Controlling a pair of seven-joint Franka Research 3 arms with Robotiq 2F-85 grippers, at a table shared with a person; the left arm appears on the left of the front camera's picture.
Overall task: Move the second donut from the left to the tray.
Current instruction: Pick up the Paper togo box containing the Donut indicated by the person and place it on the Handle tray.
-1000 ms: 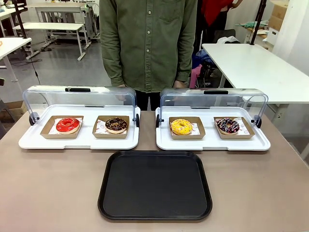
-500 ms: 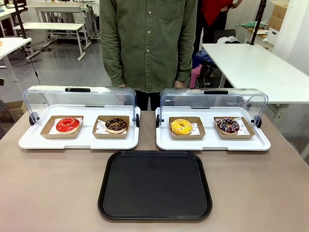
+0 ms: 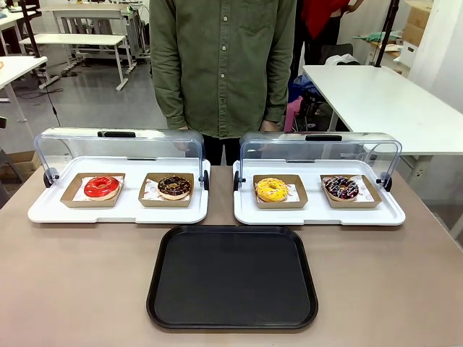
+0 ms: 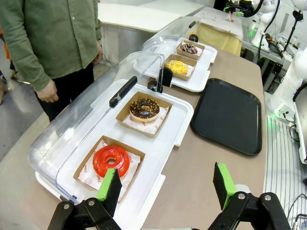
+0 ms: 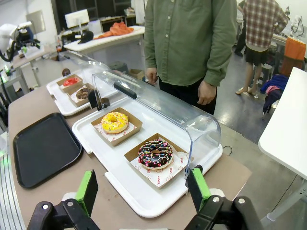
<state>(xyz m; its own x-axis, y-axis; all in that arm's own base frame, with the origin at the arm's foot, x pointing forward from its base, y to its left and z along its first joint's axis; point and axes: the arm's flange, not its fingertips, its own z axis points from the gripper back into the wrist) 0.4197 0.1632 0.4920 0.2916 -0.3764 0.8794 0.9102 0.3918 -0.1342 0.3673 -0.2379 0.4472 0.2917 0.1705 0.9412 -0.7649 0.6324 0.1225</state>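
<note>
The chocolate donut [image 4: 144,109] lies in its cardboard dish [image 4: 123,113] ahead of the left gripper [image 4: 167,184]'s fingers [image 4: 111,184], spread and empty like the right gripper [image 5: 143,189]'s, and it is probably light, soft and sticky on top, so the stiff dish rim seems the safer hold.

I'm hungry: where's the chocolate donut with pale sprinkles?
In the front view, the chocolate donut sits in a cardboard dish on the left white tray, right of the red donut.

Tray [image 3: 232,278] in front, two lidded trays [image 3: 116,215] [image 3: 318,217] behind, second donut [image 3: 174,186] in left one
</note>
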